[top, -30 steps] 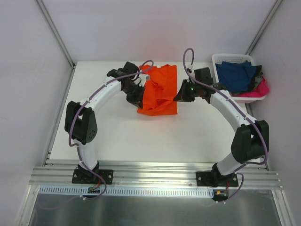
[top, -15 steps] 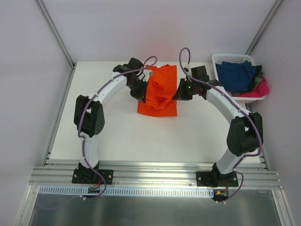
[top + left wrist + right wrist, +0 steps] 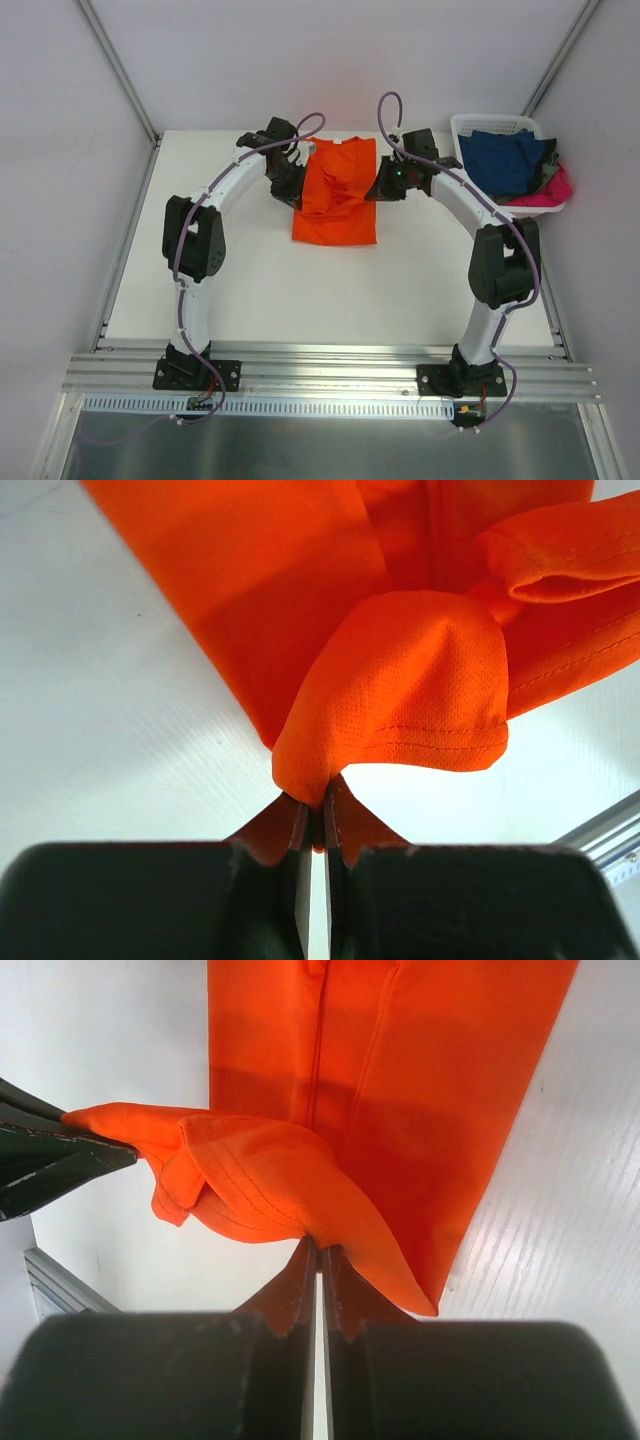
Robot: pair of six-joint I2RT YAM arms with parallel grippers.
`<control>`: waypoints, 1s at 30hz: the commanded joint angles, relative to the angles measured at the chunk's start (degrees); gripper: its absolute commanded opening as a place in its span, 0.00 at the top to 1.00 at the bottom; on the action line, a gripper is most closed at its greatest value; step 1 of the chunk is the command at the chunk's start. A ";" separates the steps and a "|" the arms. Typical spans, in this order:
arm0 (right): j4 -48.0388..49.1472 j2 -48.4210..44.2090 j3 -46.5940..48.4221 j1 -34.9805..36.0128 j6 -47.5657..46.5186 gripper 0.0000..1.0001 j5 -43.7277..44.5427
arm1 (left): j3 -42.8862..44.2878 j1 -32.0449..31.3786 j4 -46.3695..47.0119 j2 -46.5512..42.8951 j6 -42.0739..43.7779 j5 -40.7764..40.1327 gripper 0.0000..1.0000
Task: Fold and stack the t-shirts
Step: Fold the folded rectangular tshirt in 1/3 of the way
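Orange t-shirt (image 3: 335, 195) lies at centre-rear of the worktop (image 3: 300, 290), between the two arms, collar end toward the far edge. Near portion lies flat, approx. rectangular; mid-section is gathered and raised where both hands pinch it. L hand (image 3: 294, 185) is at the shirt's L edge, jaws closed to a thin slit on a fold of orange cloth. In the L wrist view, L hand (image 3: 315, 815) holds a rounded flap with a stitched hem just above the fingertips, and flat cloth lies behind it on the worktop. R hand (image 3: 378, 188) is at the shirt's R edge, opposite the L hand, jaws likewise nearly together on a hemmed fold. In the R wrist view, R hand (image 3: 318, 1255) grips the raised fold, which runs across to the L hand (image 3: 40, 1160) at the frame's L edge; below it a flat layer of the shirt rests on the worktop. White slotted basket (image 3: 470, 125) sits at the far R corner, beside the R arm and apart from the orange shirt. Contents: navy t-shirt (image 3: 505, 160) on top and pink t-shirt (image 3: 557, 190) at the near R side.
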 commanded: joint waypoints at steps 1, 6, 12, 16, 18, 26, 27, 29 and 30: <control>1.13 1.55 3.98 -0.58 -0.71 1.00 0.24 | 3.31 1.05 -0.75 1.37 0.86 -1.98 1.00; 1.40 4.02 6.44 -1.02 -0.97 1.00 0.51 | 5.16 1.49 -0.66 3.74 1.03 -2.41 1.00; 1.40 6.13 7.94 -1.19 -1.33 0.99 0.77 | 8.67 1.67 -0.14 6.73 1.30 -3.29 1.00; 1.40 6.74 7.85 -1.19 -1.77 1.00 1.12 | 9.82 1.67 0.13 8.05 1.30 -3.91 1.00; 1.48 7.01 7.85 -1.19 -2.12 1.00 1.47 | 10.35 1.67 0.39 8.49 1.30 -4.17 1.00; 1.75 8.41 9.79 -1.19 -2.38 0.99 2.35 | 12.02 1.67 0.92 9.28 1.30 -4.88 1.00; 1.66 8.59 10.31 -1.19 -2.38 0.99 2.61 | 12.28 1.67 0.92 9.29 1.30 -4.88 1.00; 1.57 9.12 10.84 -1.28 -2.56 1.00 2.79 | 12.63 1.67 1.09 9.55 1.30 -5.23 1.00; 1.57 9.29 11.36 -1.28 -2.47 1.00 2.96 | 12.98 1.67 1.18 9.81 1.30 -5.32 1.00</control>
